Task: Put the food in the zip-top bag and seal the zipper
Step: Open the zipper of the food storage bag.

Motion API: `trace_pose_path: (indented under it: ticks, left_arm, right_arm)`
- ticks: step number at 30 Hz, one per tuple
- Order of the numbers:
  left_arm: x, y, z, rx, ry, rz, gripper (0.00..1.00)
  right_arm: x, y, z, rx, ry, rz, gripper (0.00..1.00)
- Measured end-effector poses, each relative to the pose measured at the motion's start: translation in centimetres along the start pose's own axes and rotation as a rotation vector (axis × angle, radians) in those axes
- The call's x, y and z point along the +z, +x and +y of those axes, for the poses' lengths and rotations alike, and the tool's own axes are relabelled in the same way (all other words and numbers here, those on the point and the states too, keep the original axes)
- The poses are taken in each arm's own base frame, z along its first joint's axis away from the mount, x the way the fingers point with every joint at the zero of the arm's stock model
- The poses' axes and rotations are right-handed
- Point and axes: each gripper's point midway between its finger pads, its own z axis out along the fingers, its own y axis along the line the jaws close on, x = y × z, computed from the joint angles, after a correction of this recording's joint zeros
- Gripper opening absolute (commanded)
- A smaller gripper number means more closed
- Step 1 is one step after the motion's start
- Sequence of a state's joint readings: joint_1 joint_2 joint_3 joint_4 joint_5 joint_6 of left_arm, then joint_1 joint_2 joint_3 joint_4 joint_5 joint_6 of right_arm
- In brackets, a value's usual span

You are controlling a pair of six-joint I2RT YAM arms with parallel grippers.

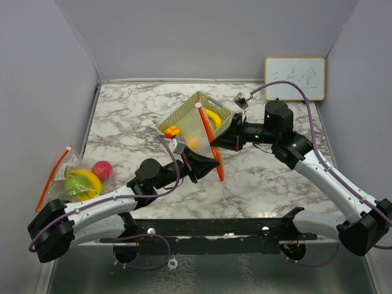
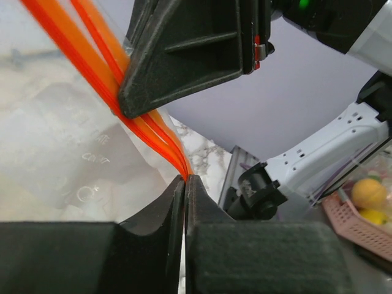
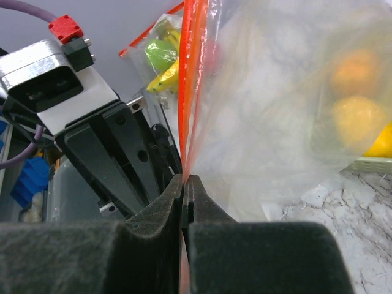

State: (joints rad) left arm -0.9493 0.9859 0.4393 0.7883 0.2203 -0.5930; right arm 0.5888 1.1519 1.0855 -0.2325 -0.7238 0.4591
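While both arms pinch the same orange zipper (image 1: 211,144), the coming move turns on how that strip runs between them. Its long axis lies up and away from the left gripper (image 2: 185,179), straight toward the right gripper (image 3: 184,179), which clamps it a little farther along; the two are near each other but apart. The left gripper's jaws are fully closed, with the zipper's thin edge squeezed between the pads and no gap showing. The right gripper's jaws are likewise pressed together on the strip, and the clear bag (image 1: 195,130) hangs off to its left. From the left wrist, the orange tracks appear to narrow into one line at the left gripper and to spread apart beyond the right one. I judge the stretch past the right gripper to be unsealed and the right arm the nearer to it. Sealing seems to call for a slide along the strip away from the left gripper, which would anchor the closed end. Two orange-yellow fruits (image 3: 355,68) show through the film to the left of the right gripper, in the basket behind the bag. A banana (image 1: 214,116) shows beyond that gripper by the basket (image 1: 184,115); I cannot tell whether it sits in the bag or the basket. Well off to the left arm's outer side lies a second bag (image 1: 78,177) holding more fruit.
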Motion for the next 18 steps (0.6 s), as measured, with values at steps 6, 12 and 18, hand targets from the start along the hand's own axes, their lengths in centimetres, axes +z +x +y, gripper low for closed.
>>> trace_pose_path:
  ticks: [6, 12, 18]
  left_arm:
    - [0.1, -0.3, -0.2, 0.008, 0.007, -0.006, 0.00]
    - [-1.1, -1.4, -0.5, 0.029, -0.020, -0.024, 0.00]
    - [-3.6, -3.6, -0.2, 0.073, -0.099, -0.087, 0.00]
  right_arm:
    - [0.0, 0.1, -0.6, -0.004, 0.031, -0.002, 0.04]
    - [-0.7, 0.2, -3.1, -0.020, 0.189, 0.007, 0.04]
    - [-2.0, 0.0, -4.9, -0.067, 0.326, 0.017, 0.04]
